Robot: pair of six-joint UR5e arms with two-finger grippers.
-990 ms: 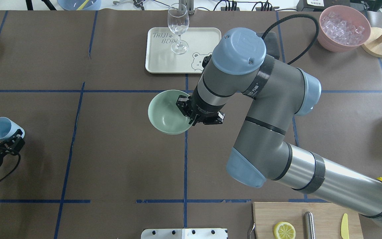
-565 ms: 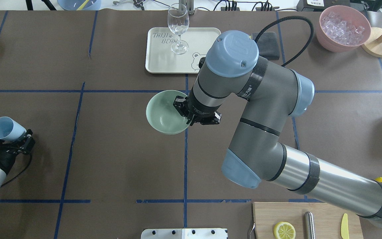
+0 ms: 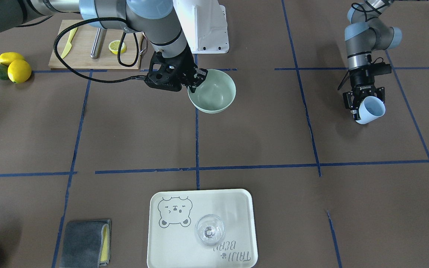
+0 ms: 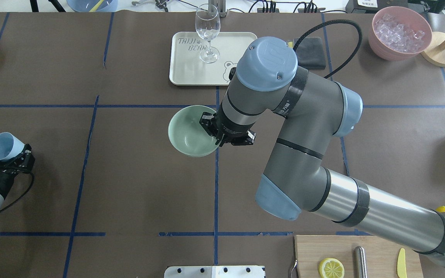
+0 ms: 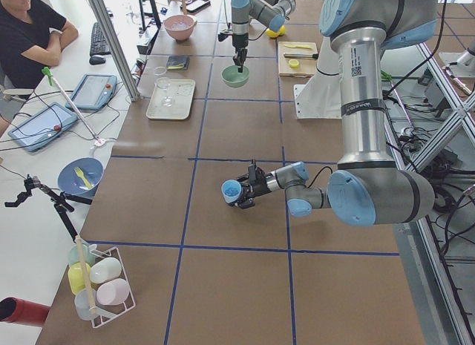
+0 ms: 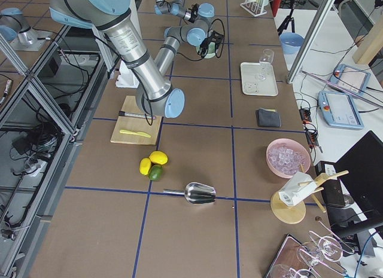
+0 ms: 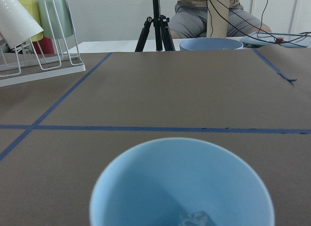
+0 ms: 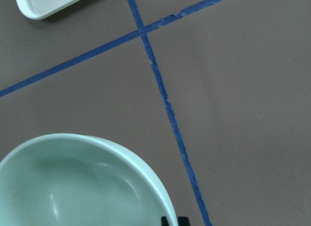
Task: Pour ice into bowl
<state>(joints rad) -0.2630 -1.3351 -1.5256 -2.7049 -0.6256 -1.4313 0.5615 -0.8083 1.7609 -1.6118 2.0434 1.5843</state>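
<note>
The pale mint-green bowl (image 4: pixel 185 131) is at the table's middle; it also shows in the front view (image 3: pixel 214 93) and the right wrist view (image 8: pixel 73 187). It looks empty. My right gripper (image 4: pixel 211 130) is shut on the bowl's near right rim, one finger inside and one outside. My left gripper (image 4: pixel 12 162) is at the table's left edge, closing on a light blue cup (image 4: pixel 3 146), which is tilted on its side. In the left wrist view a clear piece of ice (image 7: pixel 197 218) lies inside the cup (image 7: pixel 180 182).
A pink container of ice (image 4: pixel 400 33) stands at the far right corner. A cream tray (image 4: pixel 191 73) with a wine glass (image 4: pixel 207 33) and a grey cloth (image 4: pixel 311 52) lie behind the bowl. A cutting board (image 4: pixel 355 256) is near right. A metal scoop (image 6: pixel 197 193) lies beyond it.
My right gripper has carried the bowl a little to the left in the overhead view. My left arm has shifted slightly, now closing on the cup.
</note>
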